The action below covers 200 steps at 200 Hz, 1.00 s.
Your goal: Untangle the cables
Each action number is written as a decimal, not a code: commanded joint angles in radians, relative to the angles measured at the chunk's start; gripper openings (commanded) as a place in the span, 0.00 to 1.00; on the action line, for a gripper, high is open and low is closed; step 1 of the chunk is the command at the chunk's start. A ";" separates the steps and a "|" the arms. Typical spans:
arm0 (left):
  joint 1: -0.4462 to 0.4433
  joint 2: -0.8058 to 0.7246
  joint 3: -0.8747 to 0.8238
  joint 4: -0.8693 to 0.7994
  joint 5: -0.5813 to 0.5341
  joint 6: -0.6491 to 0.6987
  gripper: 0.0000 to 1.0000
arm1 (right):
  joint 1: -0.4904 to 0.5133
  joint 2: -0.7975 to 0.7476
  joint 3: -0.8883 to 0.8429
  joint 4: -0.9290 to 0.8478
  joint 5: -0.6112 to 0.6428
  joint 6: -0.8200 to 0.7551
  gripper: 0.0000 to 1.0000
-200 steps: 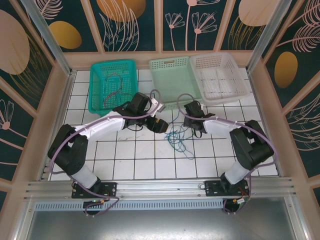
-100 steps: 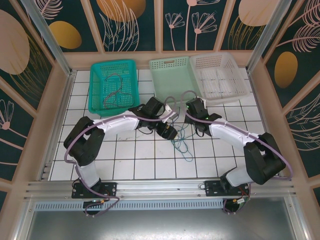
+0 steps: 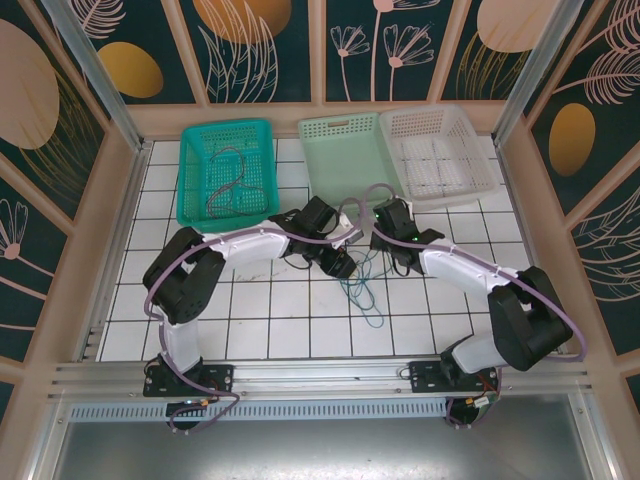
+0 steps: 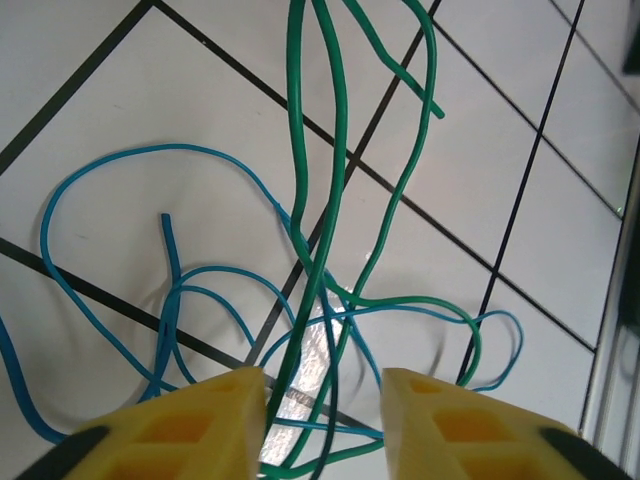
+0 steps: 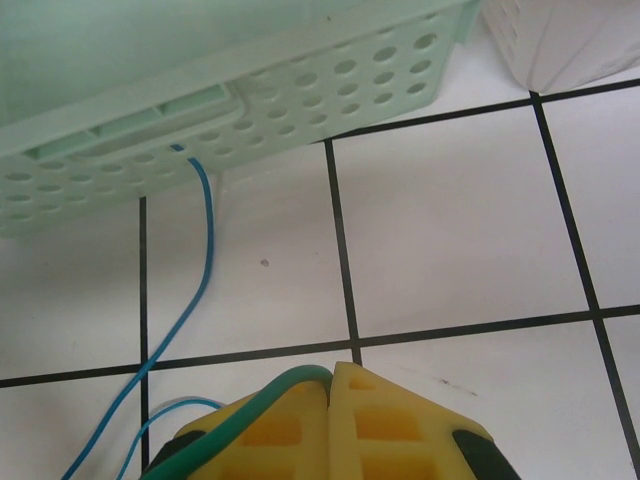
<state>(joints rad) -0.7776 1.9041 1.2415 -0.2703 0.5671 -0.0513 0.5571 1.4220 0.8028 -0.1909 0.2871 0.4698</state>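
A green cable (image 4: 330, 150) and a blue cable (image 4: 100, 165) lie tangled in loops on the white tiles. My left gripper (image 4: 325, 385) hangs just over the knot. Its yellow fingers (image 4: 200, 420) stand apart, with green and blue strands running through the gap. In the top view the left gripper (image 3: 340, 265) sits at the upper end of the tangle (image 3: 362, 292). My right gripper (image 5: 330, 372) is shut on the green cable (image 5: 250, 405), which bends out over its left finger. The blue cable (image 5: 205, 230) runs past it toward the basket. The right gripper (image 3: 384, 217) is just right of the left one.
Three baskets line the far side: teal (image 3: 190, 170) holding a pinkish cable (image 3: 230, 185), mint (image 3: 340, 125) and white (image 3: 440, 115). The mint basket (image 5: 250, 100) stands close ahead of my right fingers, the white one (image 5: 570, 40) beside it. Walls enclose the tiled floor.
My left arm has reached right onto the cable tangle and its jaws have narrowed around the strands. The right gripper shifted slightly and stays shut on the green cable.
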 commanded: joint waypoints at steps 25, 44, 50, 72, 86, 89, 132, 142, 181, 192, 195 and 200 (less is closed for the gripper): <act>-0.002 0.014 0.038 -0.021 -0.007 0.008 0.14 | -0.004 -0.011 -0.025 -0.001 -0.003 -0.010 0.00; -0.002 0.008 0.034 -0.020 -0.014 0.006 0.00 | -0.005 -0.011 -0.034 -0.001 -0.003 -0.007 0.00; -0.003 0.002 0.031 -0.016 -0.020 0.000 0.00 | -0.005 -0.010 -0.036 -0.001 -0.005 -0.007 0.00; -0.003 -0.027 0.022 0.007 -0.027 -0.016 0.00 | -0.004 0.006 -0.042 -0.008 -0.004 -0.008 0.00; -0.003 -0.047 0.022 0.023 -0.042 -0.030 0.00 | -0.004 0.030 -0.045 -0.021 0.004 -0.014 0.00; -0.003 -0.051 0.022 0.026 -0.049 -0.032 0.00 | -0.005 0.036 -0.045 -0.026 0.008 -0.014 0.00; 0.020 -0.117 0.029 0.038 -0.216 -0.111 0.00 | -0.019 0.120 -0.057 -0.116 0.077 0.019 0.00; 0.035 -0.140 0.020 0.045 -0.251 -0.132 0.00 | -0.039 0.122 -0.064 -0.125 0.083 0.032 0.00; 0.088 -0.276 -0.025 0.092 -0.337 -0.188 0.00 | -0.071 0.117 -0.071 -0.134 0.073 0.043 0.00; 0.093 -0.312 -0.041 0.122 -0.338 -0.206 0.00 | -0.078 0.127 -0.067 -0.136 0.069 0.044 0.00; 0.092 -0.320 -0.044 0.130 -0.337 -0.209 0.00 | -0.078 0.129 -0.067 -0.136 0.068 0.045 0.00; 0.093 -0.332 -0.047 0.140 -0.334 -0.218 0.00 | -0.080 0.130 -0.066 -0.135 0.066 0.046 0.00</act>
<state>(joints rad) -0.6933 1.6527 1.2236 -0.2138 0.2749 -0.2100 0.4892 1.5364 0.7376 -0.2928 0.3397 0.4992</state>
